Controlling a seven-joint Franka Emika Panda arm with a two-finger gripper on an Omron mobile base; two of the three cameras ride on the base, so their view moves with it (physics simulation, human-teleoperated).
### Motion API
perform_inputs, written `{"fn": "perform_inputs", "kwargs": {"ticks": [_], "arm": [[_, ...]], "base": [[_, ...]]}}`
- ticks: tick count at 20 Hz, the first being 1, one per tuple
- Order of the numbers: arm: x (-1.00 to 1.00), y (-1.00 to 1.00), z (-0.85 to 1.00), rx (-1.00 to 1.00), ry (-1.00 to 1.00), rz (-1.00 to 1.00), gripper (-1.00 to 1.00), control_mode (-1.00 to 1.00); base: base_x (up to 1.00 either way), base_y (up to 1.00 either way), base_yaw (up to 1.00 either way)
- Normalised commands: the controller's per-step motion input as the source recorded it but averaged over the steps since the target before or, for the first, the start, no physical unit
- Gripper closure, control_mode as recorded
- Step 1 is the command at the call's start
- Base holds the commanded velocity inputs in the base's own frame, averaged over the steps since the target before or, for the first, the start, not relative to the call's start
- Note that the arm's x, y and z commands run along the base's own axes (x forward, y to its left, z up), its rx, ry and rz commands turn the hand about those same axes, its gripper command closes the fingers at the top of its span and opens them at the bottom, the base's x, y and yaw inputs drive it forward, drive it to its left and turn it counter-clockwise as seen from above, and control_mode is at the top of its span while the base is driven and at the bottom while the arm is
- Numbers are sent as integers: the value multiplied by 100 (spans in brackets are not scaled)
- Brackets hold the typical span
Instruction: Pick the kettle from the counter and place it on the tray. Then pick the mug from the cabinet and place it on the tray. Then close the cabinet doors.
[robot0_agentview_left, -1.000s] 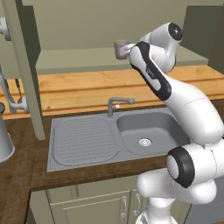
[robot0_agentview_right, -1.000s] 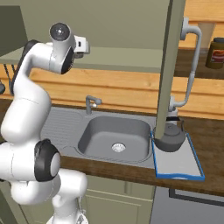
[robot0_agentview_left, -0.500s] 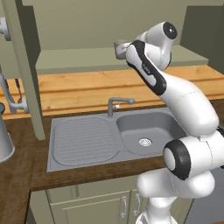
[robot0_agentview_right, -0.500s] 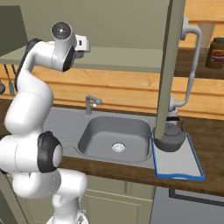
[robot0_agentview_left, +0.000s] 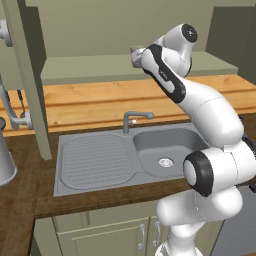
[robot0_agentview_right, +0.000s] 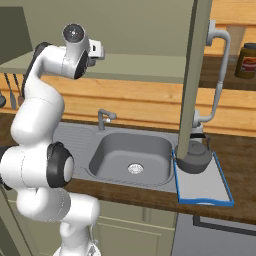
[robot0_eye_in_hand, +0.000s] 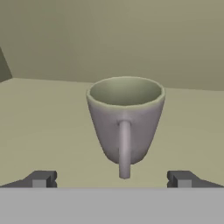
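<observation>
Moved: the arm has swung a little further into the cabinet (robot0_agentview_left: 125, 70) since a second ago.
Fingers: gripper (robot0_eye_in_hand: 111, 179) spread wide, holding nothing.
Mug: the mug (robot0_eye_in_hand: 125, 120) upright on the shelf, centred just ahead of the fingertips (robot0_eye_in_hand: 41, 178), handle facing them.
Approach: advance straight, straddle the body (handle may obstruct), then close.
Count: one mug; one kettle (robot0_agentview_right: 195, 156), on the one tray (robot0_agentview_right: 222, 190).
</observation>
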Motion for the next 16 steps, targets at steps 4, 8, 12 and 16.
{"fn": "perform_inputs", "kwargs": {"ticks": [4, 8, 12, 16], "arm": [[17, 0, -5, 0, 3, 0, -100, -100], [21, 0, -3, 0, 0, 0, -100, -100], [21, 0, 0, 0, 0, 0, -100, -100], [15, 0, 0, 0, 0, 0, -100, -100]], "base": [[0, 0, 0], [0, 0, 0], [0, 0, 0], [0, 0, 0]]}}
